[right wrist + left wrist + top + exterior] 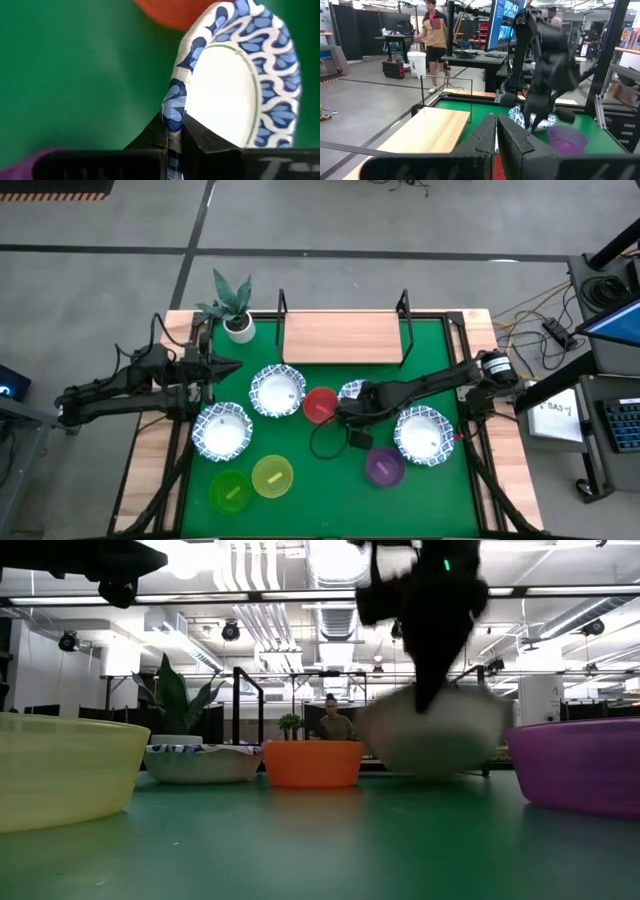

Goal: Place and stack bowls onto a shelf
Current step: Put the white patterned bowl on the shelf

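One patterned bowl (pixel 235 85) pinched by rim in right gripper (pixel 174 131); shelf (pixel 343 337) lay just beyond it; left gripper (pixel 496 134) pressed together, idle.

Overhead, straight down on the whole green table (pixel 440 340). Low, at tabletop level, facing the room. Wrists, close past own fingers; red bowl (pixel 320 404) shared by overhead, low, right wrist.

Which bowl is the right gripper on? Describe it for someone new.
On the green table, look in front of the wooden shelf, right of the red bowl. The right gripper pinches the rim of a blue-patterned white bowl; the other three patterned bowls sit untouched.
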### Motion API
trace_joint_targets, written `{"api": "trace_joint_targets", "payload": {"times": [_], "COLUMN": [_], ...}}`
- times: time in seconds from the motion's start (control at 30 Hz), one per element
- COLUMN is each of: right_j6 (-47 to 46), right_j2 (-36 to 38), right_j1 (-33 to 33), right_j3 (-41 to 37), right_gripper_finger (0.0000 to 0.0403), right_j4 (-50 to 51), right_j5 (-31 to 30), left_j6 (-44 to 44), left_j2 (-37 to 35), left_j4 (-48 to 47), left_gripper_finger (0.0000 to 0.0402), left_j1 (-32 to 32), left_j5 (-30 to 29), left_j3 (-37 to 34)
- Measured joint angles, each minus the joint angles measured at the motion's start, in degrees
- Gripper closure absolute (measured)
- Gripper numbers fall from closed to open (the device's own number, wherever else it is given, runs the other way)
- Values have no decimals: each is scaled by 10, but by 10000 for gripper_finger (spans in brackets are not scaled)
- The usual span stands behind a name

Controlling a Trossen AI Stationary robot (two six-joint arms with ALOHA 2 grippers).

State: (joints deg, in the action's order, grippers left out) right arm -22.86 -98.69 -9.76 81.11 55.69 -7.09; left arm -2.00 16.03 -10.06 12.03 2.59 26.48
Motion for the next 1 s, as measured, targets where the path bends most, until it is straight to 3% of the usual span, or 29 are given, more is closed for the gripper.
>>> {"api": "trace_joint_targets", "payload": {"times": [0.13, 0.3, 0.53, 0.77, 1.0], "right_j6": [26, 101, 195, 237, 280], "right_j2": [13, 22, 22, 21, 21], "right_j1": [3, 17, 103, 216, 273], "right_j3": [58, 117, 124, 68, -1], "right_gripper_finger": [392, 392, 392, 392, 392], "right_j4": [20, 26, 21, -8, -104], "right_j5": [-18, -110, -186, -183, -150], "left_j6": [0, 0, 0, -2, -4], "left_j2": [0, 0, 0, 0, 0], "left_j4": [0, 1, 0, -2, -3], "left_gripper_finger": [402, 402, 402, 402, 402], "left_j1": [0, 0, 0, 0, 0], "left_j5": [0, 0, 0, 0, 0], "left_j3": [0, 0, 0, 0, 0]}}
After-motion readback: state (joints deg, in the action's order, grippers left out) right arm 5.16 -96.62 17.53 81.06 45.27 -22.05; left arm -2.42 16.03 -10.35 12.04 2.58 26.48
